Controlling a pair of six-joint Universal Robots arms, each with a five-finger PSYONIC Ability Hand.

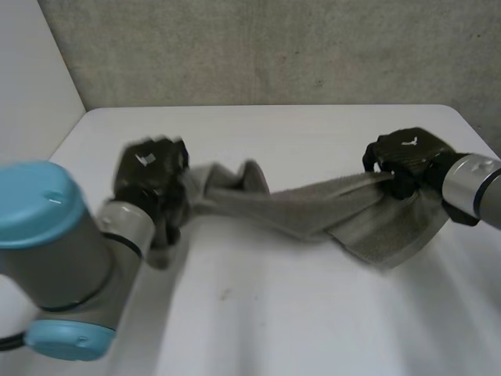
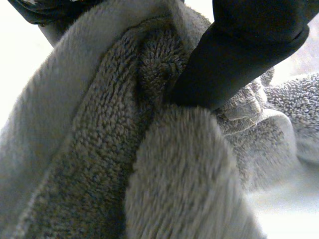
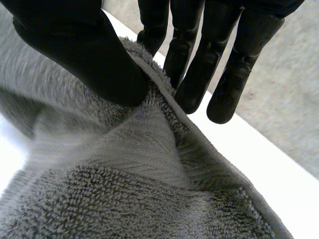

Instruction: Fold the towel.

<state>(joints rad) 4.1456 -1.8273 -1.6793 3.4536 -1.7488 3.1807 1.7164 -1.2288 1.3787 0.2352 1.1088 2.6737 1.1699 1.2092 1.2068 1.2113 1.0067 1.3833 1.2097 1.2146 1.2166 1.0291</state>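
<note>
A grey towel (image 1: 305,210) stretches bunched and twisted across the white table (image 1: 313,313) between my two hands. My left hand (image 1: 153,176) is at the towel's left end, shut on a bunch of the cloth; in the left wrist view its thumb (image 2: 239,55) presses into the towel (image 2: 99,149). My right hand (image 1: 407,160) holds the towel's right end above the table. In the right wrist view its thumb (image 3: 84,55) pinches the towel's hemmed edge (image 3: 164,149) against the fingers (image 3: 199,64). A loose part of the towel hangs below the right hand.
A grey wall (image 1: 274,47) rises behind the table's far edge. Bare white table lies in front of the towel. My left arm (image 1: 55,251) fills the near left of the head view.
</note>
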